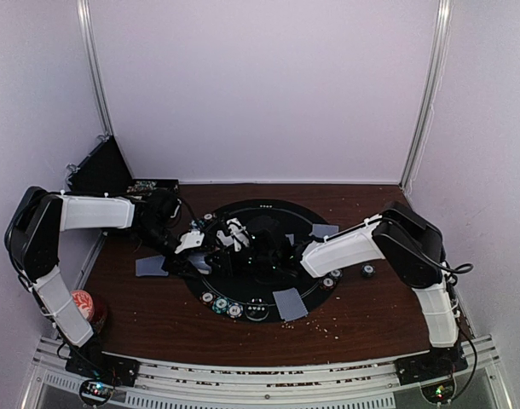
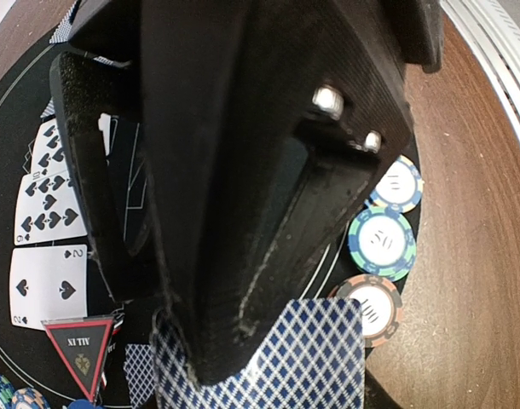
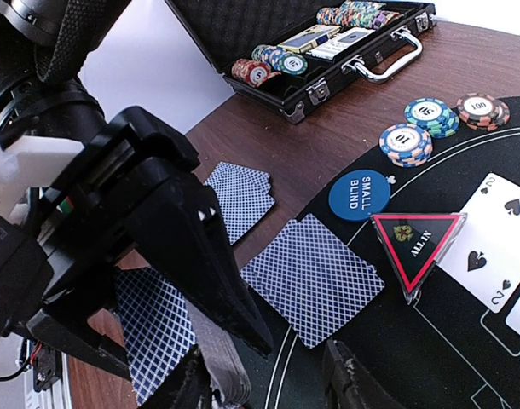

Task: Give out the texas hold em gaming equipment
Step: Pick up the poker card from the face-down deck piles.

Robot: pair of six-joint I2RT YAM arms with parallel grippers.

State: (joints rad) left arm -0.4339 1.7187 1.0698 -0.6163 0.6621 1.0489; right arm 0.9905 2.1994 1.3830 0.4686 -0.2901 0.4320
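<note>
My left gripper (image 1: pixel 207 258) is shut on a deck of blue-backed playing cards (image 2: pixel 311 358) over the left part of the black round mat (image 1: pixel 260 313). In the right wrist view that deck (image 3: pixel 153 336) sits under the left gripper's black fingers. My right gripper (image 3: pixel 273 383) is right beside it. Its fingers (image 3: pixel 354 379) stand apart over bare mat, one of them against the deck's edge. Face-down cards (image 3: pixel 315 277), a blue small-blind button (image 3: pixel 360 194), a red triangle marker (image 3: pixel 413 243) and a face-up two of spades (image 3: pixel 490 234) lie close by. Striped chips (image 2: pixel 381 243) sit at the mat's rim.
An open black case (image 3: pixel 328 51) holding chips and cards stands at the back left. More face-down cards (image 1: pixel 290 302) lie on the mat's near side and on the wood (image 1: pixel 151 266). A red-topped can (image 1: pixel 83 302) stands by the left arm's base.
</note>
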